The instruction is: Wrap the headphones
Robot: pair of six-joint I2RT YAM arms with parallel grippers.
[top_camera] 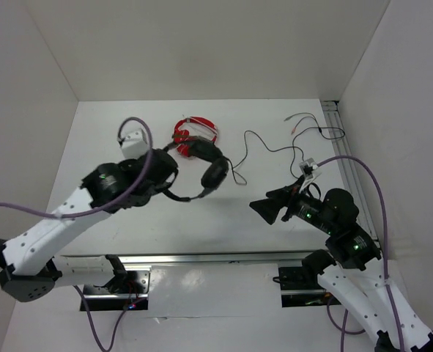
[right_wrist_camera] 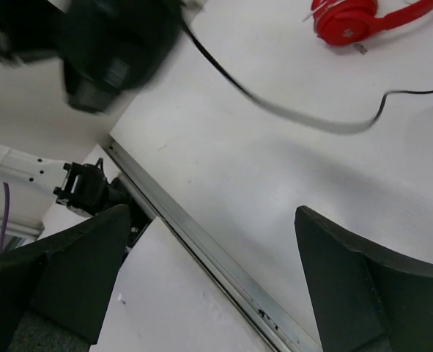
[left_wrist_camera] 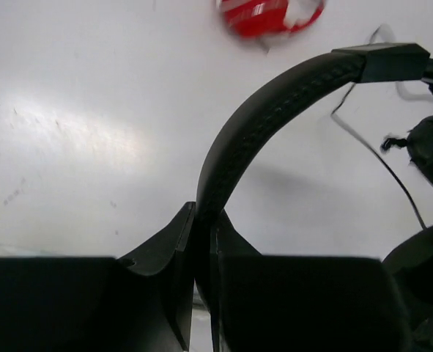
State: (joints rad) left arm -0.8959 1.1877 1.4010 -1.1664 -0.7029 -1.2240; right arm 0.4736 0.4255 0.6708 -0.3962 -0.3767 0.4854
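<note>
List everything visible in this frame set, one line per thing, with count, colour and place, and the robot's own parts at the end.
headphones: one, black, lifted left of centre, headband pinched in the left gripper
cable: one, thin black, trailing from the headphones across the table toward the back right
red headphones: one, red with white, lying at the back centre of the table
table: one, white, walled on three sides
metal rail: one, silver, along the near edge
left gripper: one, black, shut on the headband
right gripper: one, black, open and empty, on the right side
</note>
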